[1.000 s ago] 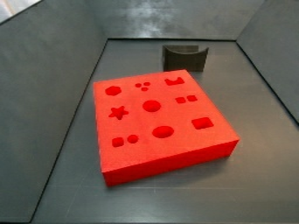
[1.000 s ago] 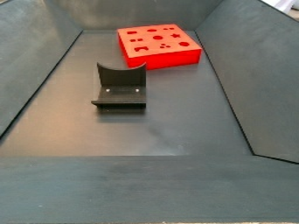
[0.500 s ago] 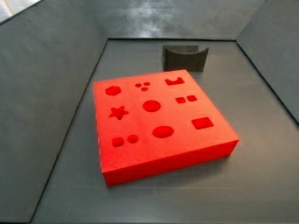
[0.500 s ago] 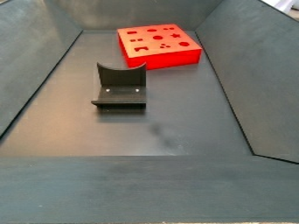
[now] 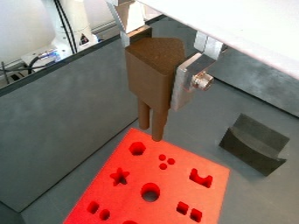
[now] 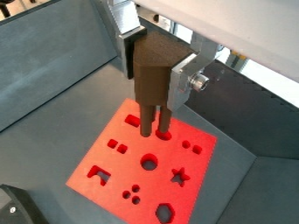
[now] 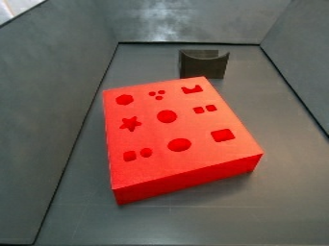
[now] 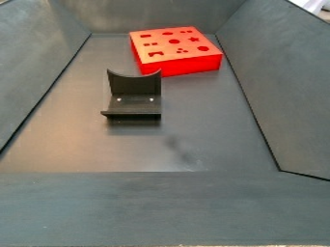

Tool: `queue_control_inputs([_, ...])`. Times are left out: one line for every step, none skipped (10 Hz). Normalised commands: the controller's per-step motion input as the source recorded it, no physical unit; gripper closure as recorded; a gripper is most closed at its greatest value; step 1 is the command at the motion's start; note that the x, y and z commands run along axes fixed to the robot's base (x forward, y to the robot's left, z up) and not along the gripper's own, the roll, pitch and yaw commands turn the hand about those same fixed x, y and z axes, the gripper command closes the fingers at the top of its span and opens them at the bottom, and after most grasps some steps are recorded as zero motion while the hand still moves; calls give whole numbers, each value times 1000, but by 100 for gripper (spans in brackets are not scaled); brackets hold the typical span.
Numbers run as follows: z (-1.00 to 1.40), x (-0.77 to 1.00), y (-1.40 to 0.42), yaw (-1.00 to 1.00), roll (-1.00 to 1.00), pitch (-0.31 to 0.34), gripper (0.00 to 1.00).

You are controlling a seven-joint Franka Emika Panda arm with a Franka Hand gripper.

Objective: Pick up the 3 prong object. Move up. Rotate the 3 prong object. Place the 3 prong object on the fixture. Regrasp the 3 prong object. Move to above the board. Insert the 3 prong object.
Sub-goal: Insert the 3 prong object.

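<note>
In both wrist views my gripper (image 5: 156, 63) (image 6: 155, 68) is shut on the 3 prong object (image 5: 149, 83) (image 6: 152, 83), a brown wooden block with prongs pointing down. It hangs well above the red board (image 5: 146, 179) (image 6: 146, 162), prongs over the board's edge region near the round cutouts. The board also shows in both side views (image 7: 174, 135) (image 8: 175, 48). The fixture (image 7: 203, 61) (image 8: 130, 95), a dark block with a curved notch, stands on the floor apart from the board (image 5: 254, 143). The gripper and the object are out of view in both side views.
Grey sloping walls enclose the floor on all sides (image 7: 52, 86) (image 8: 264, 77). A fixture corner shows at a wrist view's edge (image 6: 12, 206). Cables and white equipment lie beyond the wall (image 5: 47, 52).
</note>
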Motion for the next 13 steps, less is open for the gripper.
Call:
queue_control_inputs([-180, 0, 234, 86, 0, 0, 100])
queue_control_inputs([-263, 0, 477, 237, 0, 0, 100])
queue_control_inputs([-366, 0, 529, 257, 0, 0, 100])
queue_control_inputs([-314, 3, 454, 137, -106, -139, 100])
queue_control_inputs([-203, 0, 134, 0, 0, -191, 100])
queue_control_inputs([-297, 0, 234, 0, 0, -90, 100])
queue_control_inputs([-440, 0, 174, -103, 0, -124, 100])
queue_control_inputs([-591, 0, 149, -331, 0, -139, 100])
queue_control_inputs([-689, 0, 140, -449, 0, -154, 100])
queue_control_inputs([-749, 77, 123, -457, 0, -173, 100])
queue_control_inputs([-729, 169, 69, -517, 0, -160, 100])
queue_control_inputs([-726, 97, 0, -871, -20, -146, 100])
queue_control_inputs([-709, 54, 0, -989, -20, -116, 100])
